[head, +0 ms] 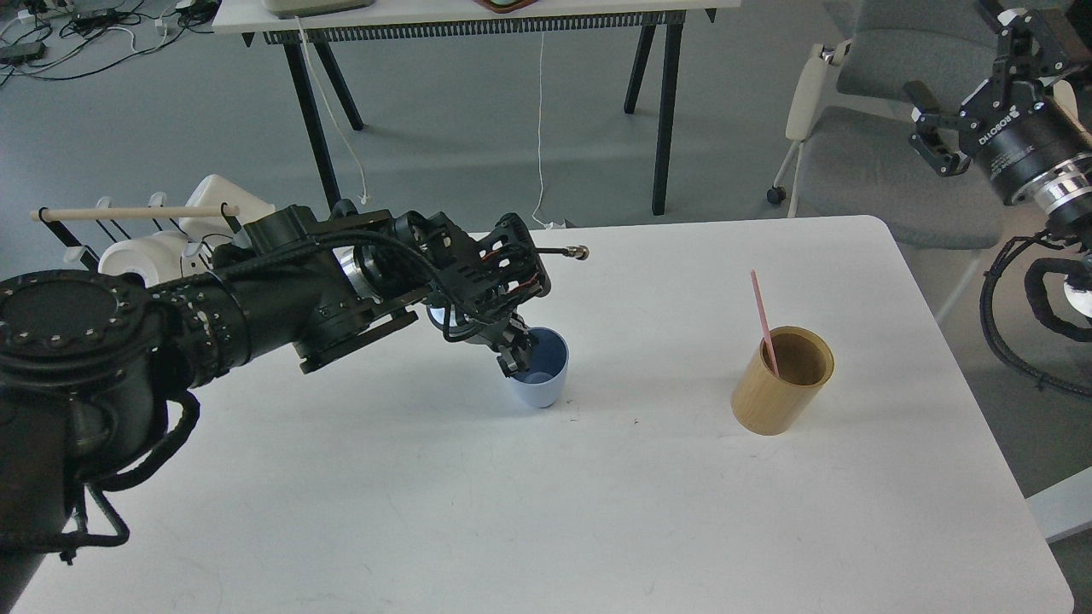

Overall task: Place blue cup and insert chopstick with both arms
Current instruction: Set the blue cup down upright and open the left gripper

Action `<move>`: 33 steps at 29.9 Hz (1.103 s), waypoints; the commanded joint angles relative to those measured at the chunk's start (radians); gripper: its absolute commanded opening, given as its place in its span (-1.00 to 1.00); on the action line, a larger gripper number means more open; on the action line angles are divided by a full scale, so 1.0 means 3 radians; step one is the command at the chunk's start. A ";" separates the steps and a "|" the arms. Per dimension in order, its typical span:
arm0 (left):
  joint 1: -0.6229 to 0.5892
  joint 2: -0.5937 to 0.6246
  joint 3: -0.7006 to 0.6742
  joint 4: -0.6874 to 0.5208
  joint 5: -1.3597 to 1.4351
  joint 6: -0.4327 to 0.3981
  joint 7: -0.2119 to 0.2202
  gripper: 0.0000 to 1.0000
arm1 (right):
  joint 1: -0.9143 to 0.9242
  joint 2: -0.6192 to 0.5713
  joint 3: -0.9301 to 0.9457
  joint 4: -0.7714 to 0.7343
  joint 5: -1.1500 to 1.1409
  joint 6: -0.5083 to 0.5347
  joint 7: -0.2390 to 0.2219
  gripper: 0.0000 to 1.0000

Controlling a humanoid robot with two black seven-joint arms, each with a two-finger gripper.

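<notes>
The pale blue cup (541,375) stands upright near the middle of the white table (529,503). My left gripper (515,351) comes in from the left and is shut on the cup's left rim, one finger inside and one outside. The pink chopstick (762,320) leans in the tan wooden holder (781,380) to the right of the cup. My right gripper (930,128) hangs open and empty high at the upper right, off the table, over the grey chair.
A black wire rack with a pale wooden rod (128,211) and white cups (141,254) stands at the table's left edge behind my left arm. A grey chair (862,162) is beyond the right rear corner. A second table (461,17) stands at the back.
</notes>
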 commanded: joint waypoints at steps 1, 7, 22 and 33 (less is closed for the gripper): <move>-0.0010 0.0030 -0.0011 -0.0258 0.0016 0.0001 -0.0003 -1.00 | -0.0005 -0.0090 0.0000 0.0000 0.0000 0.0000 0.0000 0.98; -0.0112 0.0040 0.0004 -0.0376 0.0016 0.0001 -0.0003 -1.00 | 0.0000 -0.0167 -0.0010 0.0010 0.0000 0.0000 0.0000 0.98; -0.0107 0.0020 0.0004 -0.0346 0.0016 0.0001 -0.0003 -1.00 | -0.0021 -0.0151 -0.0010 0.0010 0.0000 0.0000 0.0000 0.98; -0.0066 0.0143 -0.0016 -0.0351 0.0016 0.0001 -0.0003 -1.00 | -0.0056 -0.0146 -0.0025 0.0026 0.0000 0.0000 0.0000 0.98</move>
